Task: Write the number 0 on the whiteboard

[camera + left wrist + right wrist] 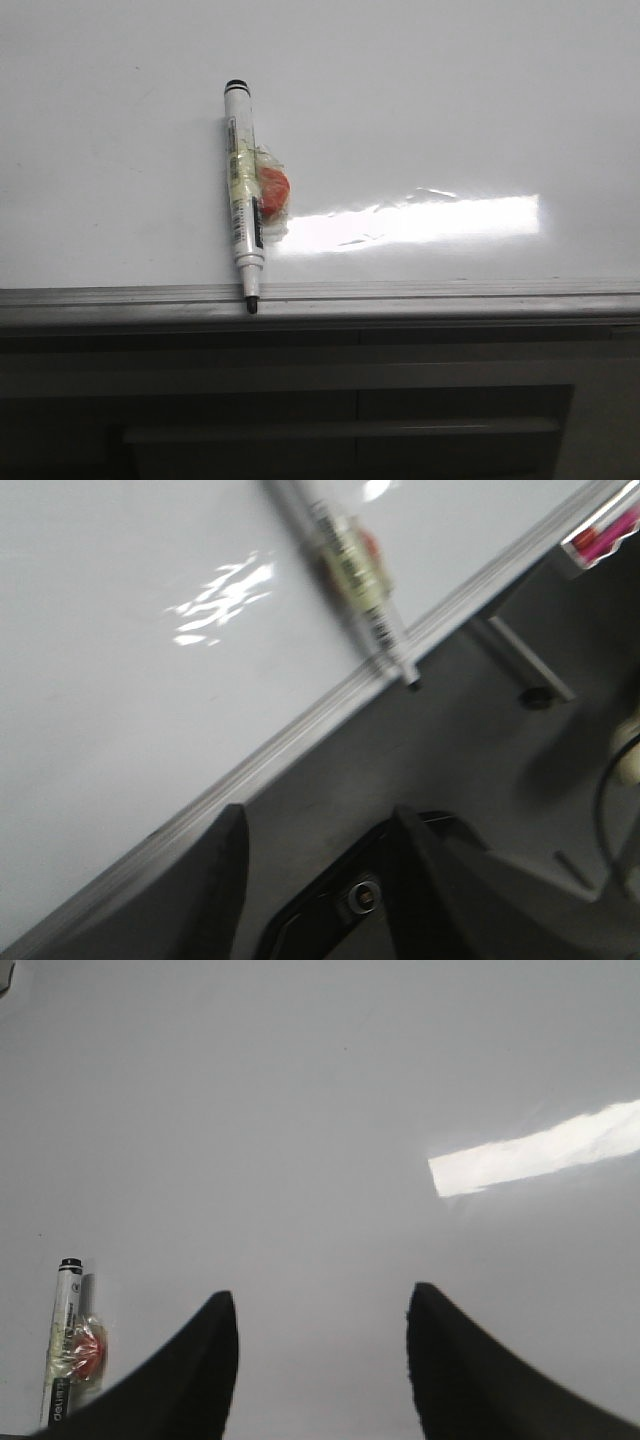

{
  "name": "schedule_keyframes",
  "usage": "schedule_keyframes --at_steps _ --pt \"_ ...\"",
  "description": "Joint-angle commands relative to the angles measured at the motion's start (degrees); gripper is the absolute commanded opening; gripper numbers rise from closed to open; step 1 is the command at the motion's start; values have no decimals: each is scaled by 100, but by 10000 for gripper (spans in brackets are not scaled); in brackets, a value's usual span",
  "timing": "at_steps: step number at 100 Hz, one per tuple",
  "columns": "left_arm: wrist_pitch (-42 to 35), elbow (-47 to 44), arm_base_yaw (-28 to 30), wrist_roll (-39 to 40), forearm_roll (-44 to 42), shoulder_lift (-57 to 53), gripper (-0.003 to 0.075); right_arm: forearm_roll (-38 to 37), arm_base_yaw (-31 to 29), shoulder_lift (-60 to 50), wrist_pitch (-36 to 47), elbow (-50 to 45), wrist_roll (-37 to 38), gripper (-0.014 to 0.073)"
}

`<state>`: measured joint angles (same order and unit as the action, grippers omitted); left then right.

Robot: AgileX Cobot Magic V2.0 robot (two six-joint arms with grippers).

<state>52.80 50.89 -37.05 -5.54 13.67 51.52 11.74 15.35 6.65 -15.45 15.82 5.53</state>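
Left pincer (318,865): dark fingers (215,880) spread apart, nothing between them; seen in the left wrist view at the lower centre of the frame, poised over the grey edge rail (300,735) and the dark surface beside it. Right pincer (322,1360): dark fingers (195,1370) likewise spread and empty, at the lower centre of the right wrist view, above bare board. Edge rail (400,295): grey metal strip running across the front view below the middle, with a dark panelled surface (350,410) filling the lower part of the frame in front of it. Marker (242,190): white barrel, black band at the upper end, black uncapped tip pointing down; lies near upright in the left centre of the front view, its tip reaching over the rail. A wad of clear tape with a red-orange piece (273,190) clings to the barrel's right side. Whiteboard (450,100): glossy white, filling the upper half of the front view beyond the rail; a bright rectangular glare patch (440,218) sits right of the marker. Number 0: no drawn loop is visible on the board in any view; the white surface shows no ink.
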Motion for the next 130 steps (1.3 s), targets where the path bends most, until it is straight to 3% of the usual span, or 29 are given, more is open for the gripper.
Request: schedule_keyframes --at_steps 1,18,36,67,106,118,130 --pt "-863 208 -422 675 389 221 298 -45 1 119 430 204 -10 330" --pt "-1369 208 -752 1739 401 878 304 -45 1 119 430 204 -10 330" --pt "-1448 208 -752 1737 708 1460 304 -45 1 119 430 204 -10 330" --pt "-2223 208 -752 1737 1067 2025 304 -45 1 119 430 204 -10 330" --pt "-2228 208 -752 1737 1166 2701 301 -53 1 119 430 204 -10 330" --pt "-2250 208 -752 1737 1105 2760 242 -53 1 119 430 204 -10 330" --pt "-2371 208 -752 1737 876 2769 102 -53 1 119 430 204 -10 330"
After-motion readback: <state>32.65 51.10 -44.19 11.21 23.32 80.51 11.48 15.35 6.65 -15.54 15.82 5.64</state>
